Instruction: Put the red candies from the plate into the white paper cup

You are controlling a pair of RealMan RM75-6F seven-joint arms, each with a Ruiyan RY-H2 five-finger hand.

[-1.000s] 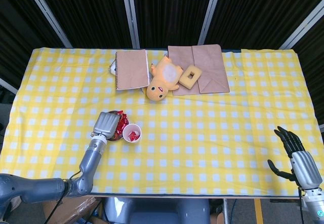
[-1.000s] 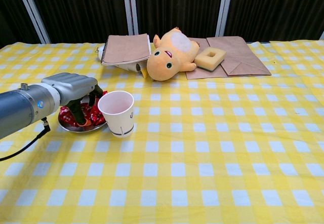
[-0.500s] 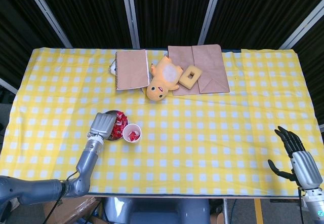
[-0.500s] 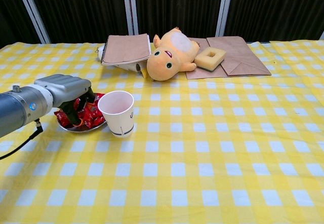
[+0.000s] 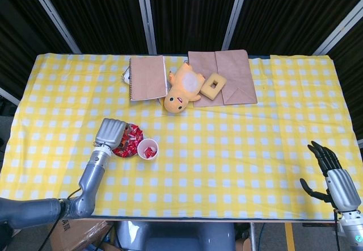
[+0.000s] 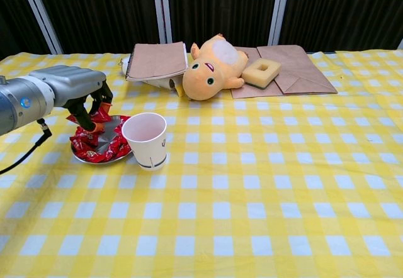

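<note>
- Candy first: left hand (image 6: 72,89) hangs just above the plate (image 6: 80,157), fingers curled down and pinching a red wrapped candy (image 6: 97,116) by its top; the rest of the red candies (image 6: 101,141) lie heaped on the plate.
- Lift straight up before going sideways. The held wrapper hangs near the heap, and, as I judge it, a low sweep could drag neighbours off the plate.
- Head view shows the hand (image 5: 111,132) over the plate's left part, w/ the white paper cup (image 5: 148,148) just right of the plate, nearly touching it. So the carry is short, to the right.
- Cup (image 6: 146,139) stands upright, mouth open; head view shows a red candy or two already inside. It's light paper, prob. easy to tip, so come in from above, not from the side, and keep knuckles off the rim.
- Centre the pinch over the mouth, then part the fingers. Wrapper may cling, so pause before pulling away.
- Back of the surface: notebook (image 6: 154,61), plush toy (image 6: 214,67), foam block (image 6: 261,73) on a brown paper bag (image 6: 296,70), all well apart from the work.
- Right hand (image 5: 332,174) is held above the surface's near right corner, fingers spread, holding nothing. No need for it here.
</note>
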